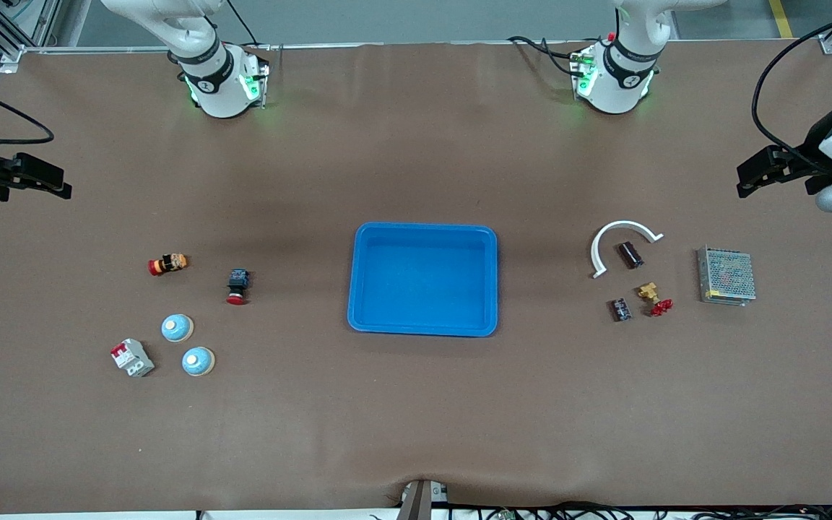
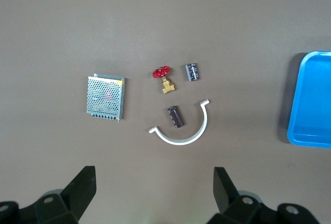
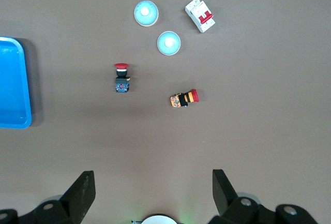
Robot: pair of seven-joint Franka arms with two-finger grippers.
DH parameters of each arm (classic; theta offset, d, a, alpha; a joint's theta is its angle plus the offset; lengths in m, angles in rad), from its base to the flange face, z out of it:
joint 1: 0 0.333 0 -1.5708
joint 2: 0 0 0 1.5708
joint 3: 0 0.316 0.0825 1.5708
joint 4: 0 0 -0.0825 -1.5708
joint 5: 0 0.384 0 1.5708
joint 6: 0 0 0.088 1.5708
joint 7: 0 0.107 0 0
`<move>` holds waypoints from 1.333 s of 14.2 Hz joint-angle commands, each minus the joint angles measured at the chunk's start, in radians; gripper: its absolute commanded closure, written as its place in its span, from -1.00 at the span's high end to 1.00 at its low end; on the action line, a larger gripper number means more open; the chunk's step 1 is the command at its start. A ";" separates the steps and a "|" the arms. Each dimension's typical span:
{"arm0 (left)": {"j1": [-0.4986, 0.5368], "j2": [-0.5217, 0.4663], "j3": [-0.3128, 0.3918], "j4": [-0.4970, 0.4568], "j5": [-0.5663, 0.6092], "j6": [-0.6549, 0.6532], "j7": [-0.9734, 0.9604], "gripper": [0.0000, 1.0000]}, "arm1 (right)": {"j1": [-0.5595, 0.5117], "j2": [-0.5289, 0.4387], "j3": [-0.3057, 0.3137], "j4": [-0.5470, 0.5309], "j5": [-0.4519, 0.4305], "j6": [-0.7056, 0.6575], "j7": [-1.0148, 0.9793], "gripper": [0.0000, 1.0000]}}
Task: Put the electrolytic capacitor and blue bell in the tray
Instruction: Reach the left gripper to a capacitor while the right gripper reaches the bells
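A brown worktop (image 1: 416, 419) fills the frame. At left edge the right claw (image 1: 40, 179) hangs spread; lower left, two blue bells (image 1: 177, 328); center, the empty tray (image 1: 423, 279); right, electrolytic capacitors (image 1: 630, 254); right edge, left claw (image 1: 755, 173) spread.

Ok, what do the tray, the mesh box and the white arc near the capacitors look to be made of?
Tray: probably plastic, uniform bright blue, slightly glossy, with moulded rounded corners. Mesh box: likely metal, a grey perforated cover with a dull sheen. White arc: seemingly matte white plastic, a thin flat curved strip; the material cannot be told for certain.
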 commanded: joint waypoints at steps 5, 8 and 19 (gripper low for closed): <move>0.005 0.011 0.000 0.001 -0.001 -0.004 0.012 1.00 | 0.011 0.015 -0.003 0.014 -0.005 -0.004 0.005 1.00; 0.019 0.002 0.003 -0.104 -0.010 0.047 -0.005 1.00 | 0.013 0.015 -0.003 0.018 -0.008 -0.004 0.003 1.00; 0.035 0.043 -0.025 -0.543 -0.015 0.501 -0.212 1.00 | 0.051 0.070 -0.003 0.014 -0.005 0.050 0.015 1.00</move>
